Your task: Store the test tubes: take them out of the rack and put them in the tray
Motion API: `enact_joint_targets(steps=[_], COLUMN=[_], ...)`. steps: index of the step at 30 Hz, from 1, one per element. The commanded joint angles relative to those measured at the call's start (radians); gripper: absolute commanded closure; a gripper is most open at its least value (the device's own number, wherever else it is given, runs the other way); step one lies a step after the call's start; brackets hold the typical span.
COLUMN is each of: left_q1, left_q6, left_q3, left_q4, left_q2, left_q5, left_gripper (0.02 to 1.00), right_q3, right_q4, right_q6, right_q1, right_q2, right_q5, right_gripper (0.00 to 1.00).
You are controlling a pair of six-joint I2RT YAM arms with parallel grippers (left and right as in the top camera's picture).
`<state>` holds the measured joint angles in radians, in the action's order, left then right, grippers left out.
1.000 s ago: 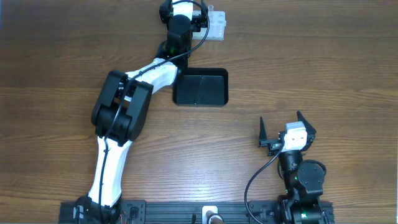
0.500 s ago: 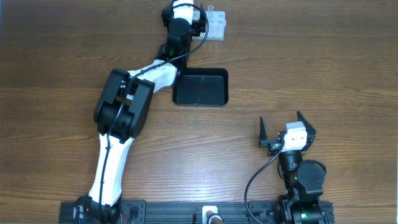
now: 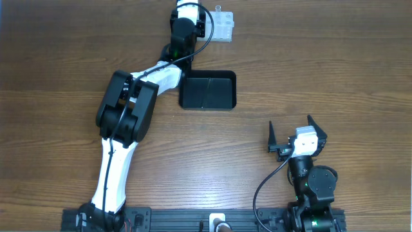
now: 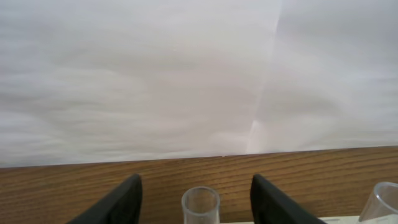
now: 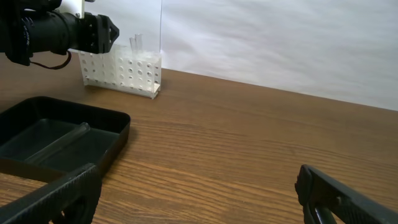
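The white perforated rack [image 3: 223,26] stands at the table's far edge, with clear test tubes [image 5: 137,43] upright in it. My left gripper [image 3: 194,17] is at the rack's left end, open, and the rim of one test tube [image 4: 200,201] stands between its fingers [image 4: 118,202] with a gap on each side. A second tube rim [image 4: 380,196] stands farther along the rack. The black tray [image 3: 207,90] lies in front of the rack with one clear tube [image 5: 61,142] lying in it. My right gripper [image 3: 296,135] rests open near its base, holding nothing.
A white wall rises just behind the table's far edge [image 4: 199,165], close behind the rack. Bare wooden table [image 3: 322,71] stretches to the right of the tray and the rack. The left arm's white link [image 3: 164,74] passes by the tray's left side.
The left gripper has moved slightly down alongside the rack. The right arm has stayed still.
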<state>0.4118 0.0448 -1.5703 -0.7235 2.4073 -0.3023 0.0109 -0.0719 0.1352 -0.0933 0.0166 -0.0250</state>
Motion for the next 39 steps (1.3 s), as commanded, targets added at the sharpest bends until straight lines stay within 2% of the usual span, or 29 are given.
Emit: enact_joint_targets(steps=[1,7,22,39], left_q1=[-0.006,-0.007,-0.013,-0.012], left_q6=[-0.011,-0.011,-0.011,-0.011], left_q3=[-0.021,-0.021,-0.021,-0.021], left_q4=[0.001,0.011,0.02,0.02], left_q2=[0.012,0.012,0.014,0.014], left_q5=[0.007,0.006,0.007,0.023], left_gripper=[0.527,0.505,0.527,0.671], right_q3=[-0.005,-0.005,-0.005,-0.005], right_q4=[-0.003,-0.003,-0.003,-0.003], right_q6=[0.004,0.004,0.004,0.004], right_q1=[-0.006,-0.005,-0.006,-0.006], right_q2=[-0.003,-0.003,-0.003,-0.003], right_q5=[-0.004,-0.004,-0.004,-0.004], right_gripper=[0.007,0.009,0.007,0.007])
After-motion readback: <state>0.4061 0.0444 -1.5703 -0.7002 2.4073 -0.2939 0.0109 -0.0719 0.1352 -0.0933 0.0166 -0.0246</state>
